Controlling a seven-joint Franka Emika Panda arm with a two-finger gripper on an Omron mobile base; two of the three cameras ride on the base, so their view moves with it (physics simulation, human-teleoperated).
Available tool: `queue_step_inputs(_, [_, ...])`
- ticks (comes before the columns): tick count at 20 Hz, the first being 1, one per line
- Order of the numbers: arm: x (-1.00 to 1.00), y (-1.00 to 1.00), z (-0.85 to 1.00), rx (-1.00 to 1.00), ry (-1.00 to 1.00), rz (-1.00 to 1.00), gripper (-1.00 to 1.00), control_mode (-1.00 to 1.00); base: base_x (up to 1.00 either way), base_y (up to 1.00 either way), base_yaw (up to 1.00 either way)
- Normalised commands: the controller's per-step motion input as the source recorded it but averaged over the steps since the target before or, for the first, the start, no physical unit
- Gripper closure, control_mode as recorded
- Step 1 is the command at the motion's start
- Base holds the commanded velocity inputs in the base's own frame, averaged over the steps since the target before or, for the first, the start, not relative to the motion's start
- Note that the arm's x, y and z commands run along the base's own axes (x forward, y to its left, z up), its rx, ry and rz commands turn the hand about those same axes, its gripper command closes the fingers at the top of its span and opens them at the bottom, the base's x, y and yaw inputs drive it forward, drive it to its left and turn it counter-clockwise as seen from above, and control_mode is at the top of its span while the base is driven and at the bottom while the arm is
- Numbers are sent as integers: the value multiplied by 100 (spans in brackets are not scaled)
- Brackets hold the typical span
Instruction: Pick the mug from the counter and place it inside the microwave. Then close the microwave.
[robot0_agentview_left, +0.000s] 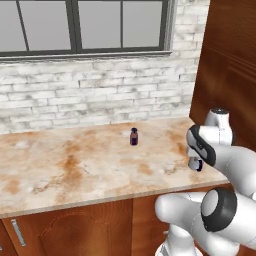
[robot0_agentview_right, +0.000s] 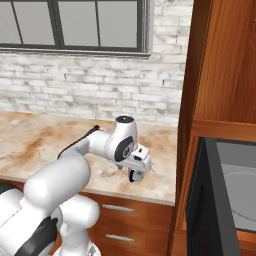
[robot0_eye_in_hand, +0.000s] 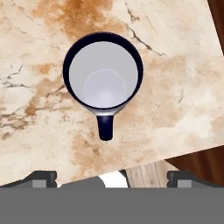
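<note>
Whitewashed brick (robot0_agentview_left: 90, 95) backs the counter (robot0_agentview_left: 75, 165), with a dark-framed window (robot0_agentview_left: 85, 25) above it and reddish-brown cabinets (robot0_agentview_left: 75, 227) below. On the right a tall wooden cabinet panel (robot0_agentview_right: 225, 65) closes off the counter, and in the right base view the microwave (robot0_agentview_right: 225, 195) sits in it with its door (robot0_agentview_right: 197, 205) swung open, showing the grey inside and part of the round turntable (robot0_agentview_right: 245, 192).

The mug (robot0_eye_in_hand: 103, 74) stands upright on the counter near the front edge at the right end. Seen from the hand view it is straight below the camera, mouth up and empty, with the dark handle (robot0_eye_in_hand: 105, 127) pointing toward the bottom of that view. In the left base view its pale body and dark handle show below the wrist.

The gripper (robot0_eye_in_hand: 111, 177) hangs over the mug pointing down, its 2 fingertips (robot0_eye_in_hand: 41, 178) standing wide apart at the bottom corners of the hand view, holding nothing and clear of the mug. A small dark purple bottle (robot0_agentview_left: 133, 136) stands upright well apart from the mug, further back and toward the middle of the counter.
</note>
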Motion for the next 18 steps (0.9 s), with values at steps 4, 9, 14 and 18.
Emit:
queue_step_inputs(4, [0,0,-9,1,-9,6,-100,-100,0,0,0])
queue_step_inputs(9, [0,0,-14,0,-13,6,-100,-100,0,0,0])
queue_step_inputs(14, [6,0,-9,0,-3,3,-100,-100,0,0,0])
queue_step_inputs(18, [13,0,-7,0,0,0,-100,-100,0,0,0])
